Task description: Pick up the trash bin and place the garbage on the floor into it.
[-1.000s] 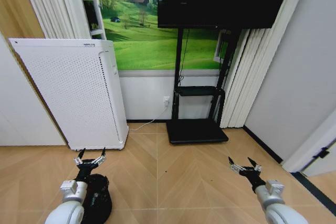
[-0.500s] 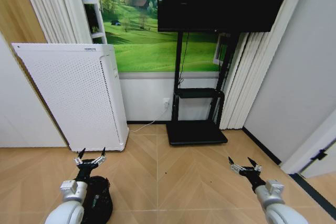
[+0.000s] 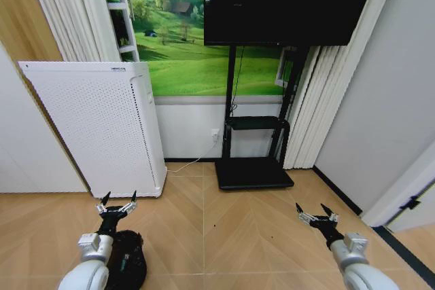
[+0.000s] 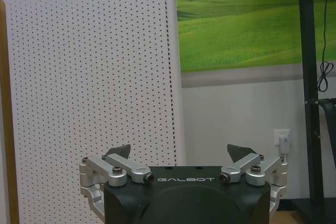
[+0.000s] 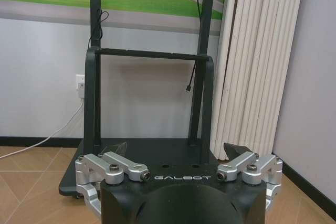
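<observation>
Trash bin half hidden behind left arm

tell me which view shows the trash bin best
The head view: the trash bin sits on the floor at the bottom left, partly behind the left gripper and its arm. The left wrist view looks past that open gripper at the white perforated appliance instead; the right wrist view faces the TV stand.
</observation>
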### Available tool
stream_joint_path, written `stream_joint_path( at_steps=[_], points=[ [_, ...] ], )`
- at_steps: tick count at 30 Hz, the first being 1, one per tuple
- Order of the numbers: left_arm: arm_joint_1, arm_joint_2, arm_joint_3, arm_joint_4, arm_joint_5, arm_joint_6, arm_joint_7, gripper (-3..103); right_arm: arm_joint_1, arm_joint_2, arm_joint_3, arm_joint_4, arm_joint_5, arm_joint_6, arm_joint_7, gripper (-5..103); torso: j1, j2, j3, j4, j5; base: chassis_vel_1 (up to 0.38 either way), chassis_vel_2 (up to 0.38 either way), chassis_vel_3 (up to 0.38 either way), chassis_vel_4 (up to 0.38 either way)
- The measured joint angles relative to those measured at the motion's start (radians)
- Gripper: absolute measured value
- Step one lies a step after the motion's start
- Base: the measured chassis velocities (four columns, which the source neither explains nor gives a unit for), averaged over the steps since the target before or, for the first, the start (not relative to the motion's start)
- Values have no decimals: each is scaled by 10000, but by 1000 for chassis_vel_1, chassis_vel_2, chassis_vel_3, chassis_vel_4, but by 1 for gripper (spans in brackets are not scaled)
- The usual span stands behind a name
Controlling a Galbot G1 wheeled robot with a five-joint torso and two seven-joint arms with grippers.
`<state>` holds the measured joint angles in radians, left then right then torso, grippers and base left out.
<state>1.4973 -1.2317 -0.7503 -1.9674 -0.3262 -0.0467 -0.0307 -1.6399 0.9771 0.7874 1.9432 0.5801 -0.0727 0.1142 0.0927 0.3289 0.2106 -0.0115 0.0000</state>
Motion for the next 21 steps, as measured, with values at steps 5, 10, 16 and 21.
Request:
stream_joint_path(
  at_steps=[5, 10, 16, 21],
  points=[
    [0, 0, 0, 0, 0, 0, 0, 100, 0, 0, 0, 0, 0, 0, 0, 100, 57, 162, 106, 0, 0, 0, 0, 0, 0],
    [0, 0, 0, -1, 0, 0, 0, 100, 0, 0, 0, 0, 0, 0, 0, 100, 116, 373, 256, -1, 0, 0, 0, 0, 0],
    [0, 0, 0, 0, 0, 0, 0, 100, 0, 0, 0, 0, 0, 0, 0, 100, 202, 652, 449, 0, 0, 0, 0, 0, 0],
    [0, 0, 0, 0, 0, 0, 0, 100, 0, 0, 0, 0, 0, 0, 0, 100, 260, 825, 564, 0, 0, 0, 0, 0, 0]
  ],
)
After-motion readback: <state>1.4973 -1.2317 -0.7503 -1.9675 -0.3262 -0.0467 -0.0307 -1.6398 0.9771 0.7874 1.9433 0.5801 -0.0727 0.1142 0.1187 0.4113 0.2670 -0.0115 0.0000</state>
